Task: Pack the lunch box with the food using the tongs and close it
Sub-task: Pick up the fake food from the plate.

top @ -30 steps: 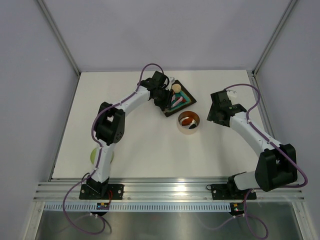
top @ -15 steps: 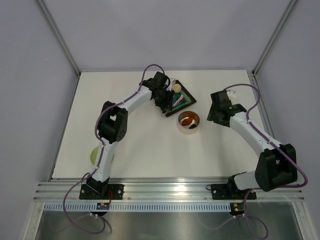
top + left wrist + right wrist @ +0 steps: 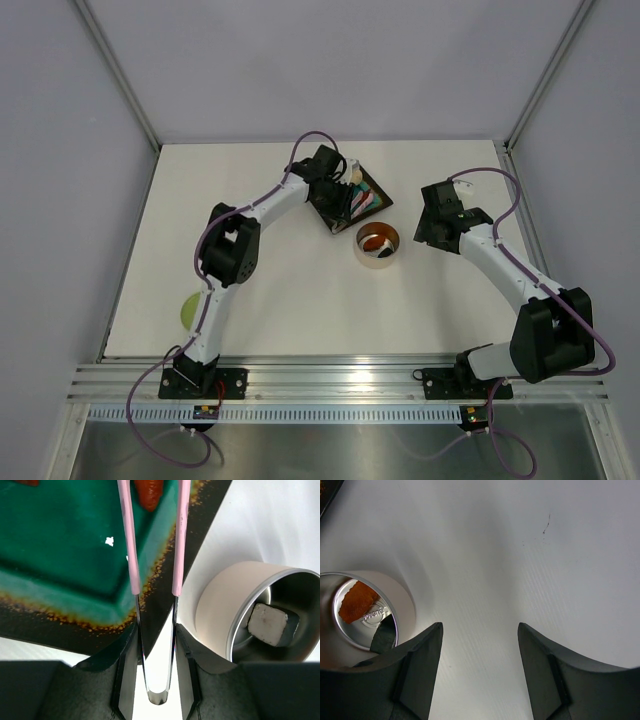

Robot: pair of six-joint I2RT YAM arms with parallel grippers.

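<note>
Well, left hand (image 3: pixel 156 650) grips tongs (image 3: pixel 129 540) — tips cut off; right hand (image 3: pixel 479 640) wide.

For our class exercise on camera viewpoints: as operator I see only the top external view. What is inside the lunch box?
Observer: The left wrist view shows a white block in the lunch box.
Operator: Are the tongs pinching food?
Observer: No; held in the left gripper, they stand apart, an orange piece between their arms unpinched.
Operator: And the right gripper?
Observer: Open and empty, beside the lunch box.
</note>
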